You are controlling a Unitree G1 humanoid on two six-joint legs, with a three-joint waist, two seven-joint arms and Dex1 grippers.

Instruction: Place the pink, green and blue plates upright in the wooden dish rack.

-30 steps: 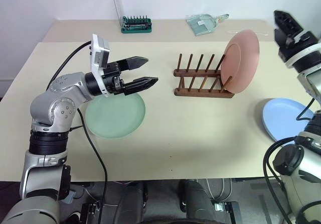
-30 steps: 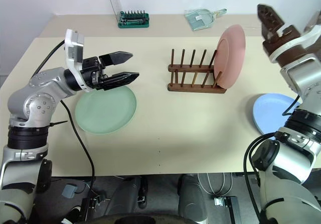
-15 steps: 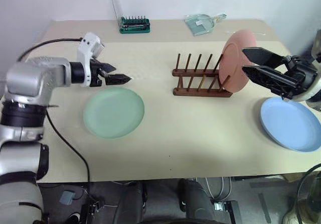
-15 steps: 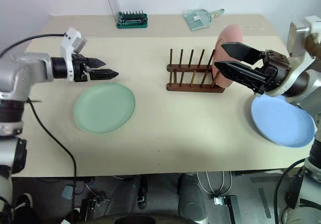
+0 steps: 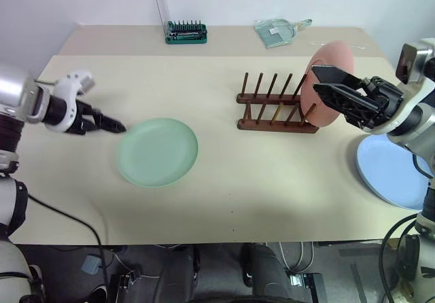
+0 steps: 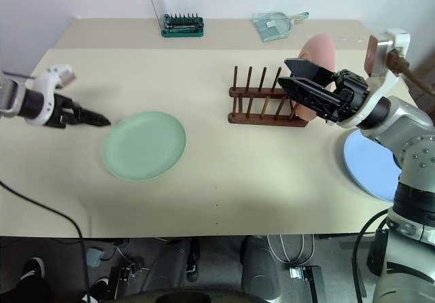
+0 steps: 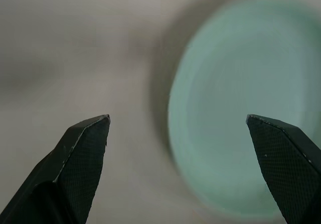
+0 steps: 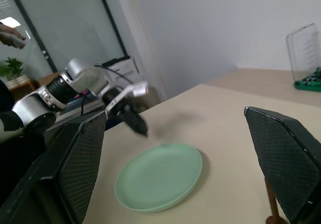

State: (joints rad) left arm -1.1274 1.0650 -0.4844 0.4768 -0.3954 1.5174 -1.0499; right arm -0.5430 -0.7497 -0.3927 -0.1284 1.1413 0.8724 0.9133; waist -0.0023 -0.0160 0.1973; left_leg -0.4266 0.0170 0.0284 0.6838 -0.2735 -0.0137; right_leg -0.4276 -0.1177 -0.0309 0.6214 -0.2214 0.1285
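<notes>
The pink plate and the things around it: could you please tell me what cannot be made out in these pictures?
- Pink plate: in both eye views the right tool covers its lower middle, so which rack slot holds it is unclear.
- Blue plate: cut off by the left eye view's right edge; the right arm hides part of it in the right eye view.
- Green plate: blurred in the left wrist view.
- Green bit case: contents too small.
</notes>
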